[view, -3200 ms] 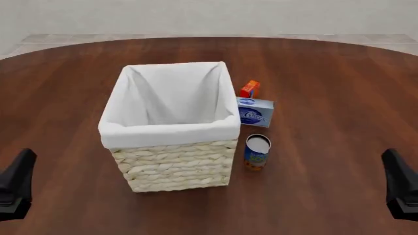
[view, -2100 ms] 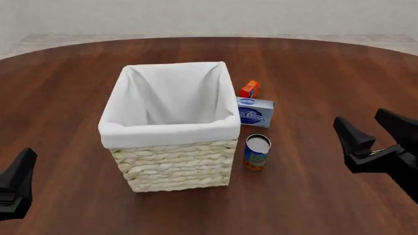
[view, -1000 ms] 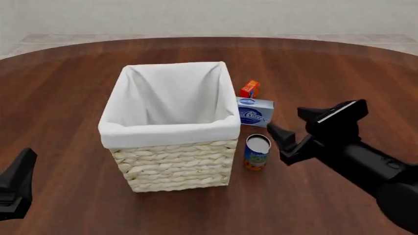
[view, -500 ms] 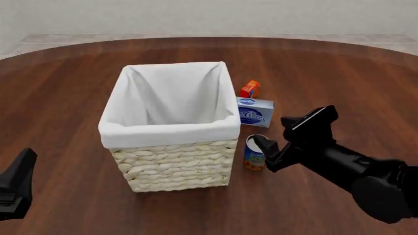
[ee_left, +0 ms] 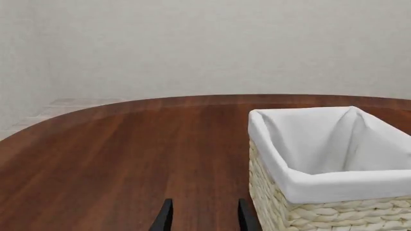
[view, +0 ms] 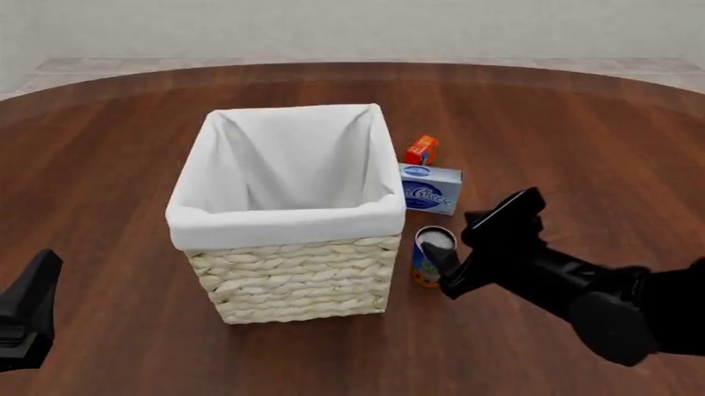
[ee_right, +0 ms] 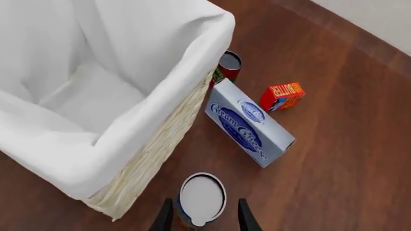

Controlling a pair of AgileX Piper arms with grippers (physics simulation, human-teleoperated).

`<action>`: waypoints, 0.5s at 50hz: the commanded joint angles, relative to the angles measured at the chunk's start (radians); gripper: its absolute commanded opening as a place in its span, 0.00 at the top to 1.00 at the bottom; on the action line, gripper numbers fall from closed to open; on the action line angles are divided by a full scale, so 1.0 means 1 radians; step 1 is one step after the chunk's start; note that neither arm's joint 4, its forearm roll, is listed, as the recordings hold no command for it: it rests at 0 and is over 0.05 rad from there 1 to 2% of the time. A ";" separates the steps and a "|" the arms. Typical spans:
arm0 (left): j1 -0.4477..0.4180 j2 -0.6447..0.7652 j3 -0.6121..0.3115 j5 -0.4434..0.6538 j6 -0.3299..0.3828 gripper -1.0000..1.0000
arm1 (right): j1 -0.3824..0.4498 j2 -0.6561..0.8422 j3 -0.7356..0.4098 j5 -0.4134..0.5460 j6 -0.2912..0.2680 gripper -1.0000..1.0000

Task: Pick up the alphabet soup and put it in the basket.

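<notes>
Right wrist view: right gripper (ee_right: pixel 200 219) open wide, fingers either side of the alphabet soup (ee_right: pixel 201 198)
Upright just right of the basket (view: pixel 289 221), the can looks rigid, smooth, likely slippery; best gripped mid-label across its sides, clear of the cream cheese box (ee_right: pixel 249 128)

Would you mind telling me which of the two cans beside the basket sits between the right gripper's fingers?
The alphabet soup, the can with the silver-white top; the other can, dark-topped, stands farther off behind the cream cheese box.

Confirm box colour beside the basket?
Light blue box, white "Cream Cheese" lettering on a darker oval; clearest in right wrist view.
</notes>
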 commanded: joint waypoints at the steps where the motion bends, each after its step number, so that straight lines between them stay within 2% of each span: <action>1: 0.000 0.000 0.000 0.000 0.000 0.00 | 0.005 0.047 -0.006 -0.001 -0.005 0.00; 25: 0.000 0.000 0.000 0.000 0.000 0.00 | -0.030 0.092 -0.023 -0.011 -0.015 0.00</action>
